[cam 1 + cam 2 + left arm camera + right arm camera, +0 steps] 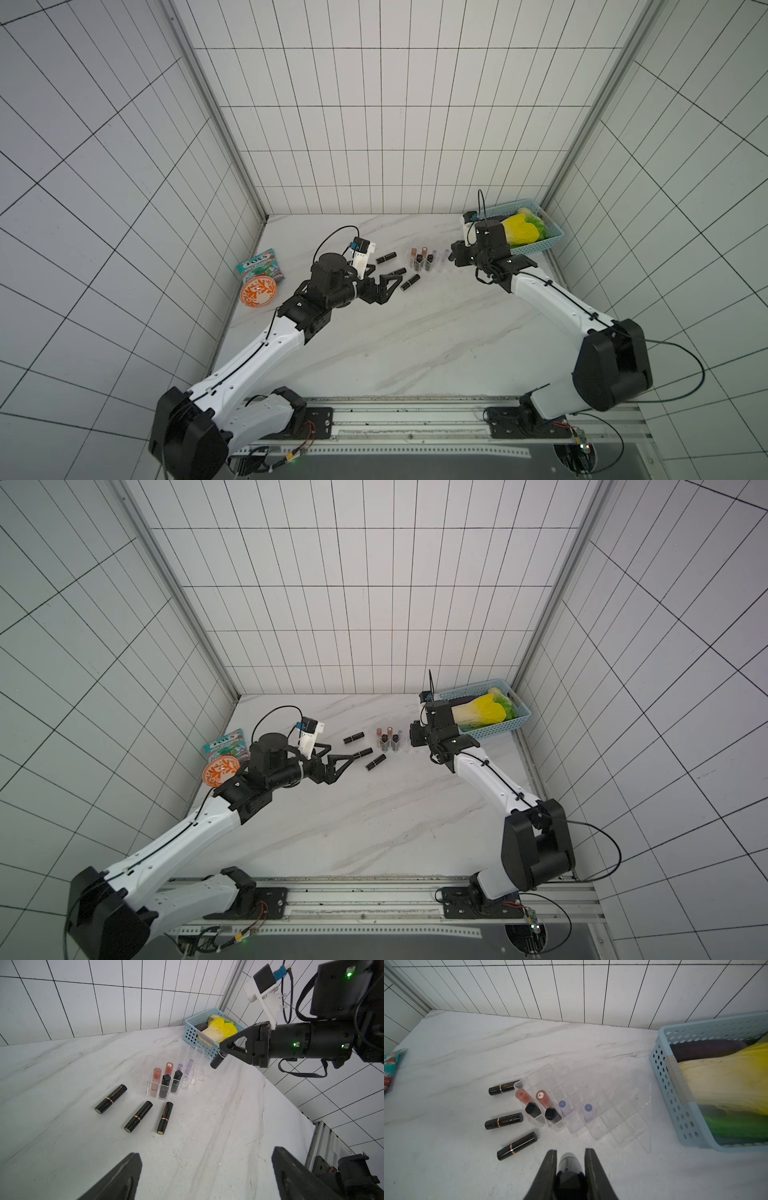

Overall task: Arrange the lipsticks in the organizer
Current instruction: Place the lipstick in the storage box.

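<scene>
Three black lipsticks (409,282) lie loose mid-frame in both top views, left of the organizer (436,268) holding six.
Right gripper (570,1153) pinches another black tube (569,1164) beside the organizer; left gripper (384,273) spread wide, empty.

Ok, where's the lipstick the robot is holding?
In the left wrist view, the black lipstick is pinched in the right gripper, at the empty end of the organizer, near the blue basket.

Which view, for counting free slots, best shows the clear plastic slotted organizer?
The right wrist view: it looks down into the clear plastic slotted organizer, showing its slots. The left wrist view shows it slanted, slots overlapping. In both top views it is tiny and faint.
</scene>
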Robot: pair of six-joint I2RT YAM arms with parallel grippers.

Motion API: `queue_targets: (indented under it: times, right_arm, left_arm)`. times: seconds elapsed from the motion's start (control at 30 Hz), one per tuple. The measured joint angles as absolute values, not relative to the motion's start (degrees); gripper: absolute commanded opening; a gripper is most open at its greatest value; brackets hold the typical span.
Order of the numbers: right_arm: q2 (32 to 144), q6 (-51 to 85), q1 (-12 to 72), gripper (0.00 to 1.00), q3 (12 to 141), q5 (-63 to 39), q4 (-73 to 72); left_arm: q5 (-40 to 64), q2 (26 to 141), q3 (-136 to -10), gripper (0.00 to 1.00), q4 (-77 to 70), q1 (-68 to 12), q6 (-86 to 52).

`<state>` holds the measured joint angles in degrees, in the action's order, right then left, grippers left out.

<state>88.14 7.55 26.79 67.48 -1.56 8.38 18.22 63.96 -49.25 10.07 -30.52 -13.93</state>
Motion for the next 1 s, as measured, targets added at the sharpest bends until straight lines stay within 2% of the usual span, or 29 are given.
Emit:
queue_targets:
  times: [0.3, 0.6, 0.77, 0.8, 0.93, 1.0]
  right_arm:
    - [99.00, 6.76, 26.59, 0.11, 72.07, -1.43, 5.45]
    - [103.42, 6.04, 26.02, 0.12, 74.72, -1.48, 5.23]
    - [104.44, 5.89, 25.82, 0.16, 74.72, -1.45, 5.10]
    - [104.71, 5.85, 25.82, 0.20, 74.72, -1.45, 5.08]
    - [105.89, 5.63, 25.82, 0.55, 74.72, -1.67, 5.21]
    - [105.91, 5.39, 25.82, 0.66, 74.72, -1.96, 5.43]
  left_arm:
    - [17.74, 64.84, -49.21, 0.93, 10.00, -30.52, -13.39]
    - [17.82, 66.57, -49.21, 0.93, 10.02, -30.44, -13.02]
    - [18.04, 66.98, -49.21, 0.93, 10.00, -30.30, -12.84]
    - [18.09, 67.11, -49.21, 0.93, 10.00, -30.30, -12.84]
    - [18.28, 67.42, -49.21, 0.93, 10.02, -30.30, -12.82]
    - [18.28, 67.42, -49.21, 0.93, 10.02, -30.30, -12.80]
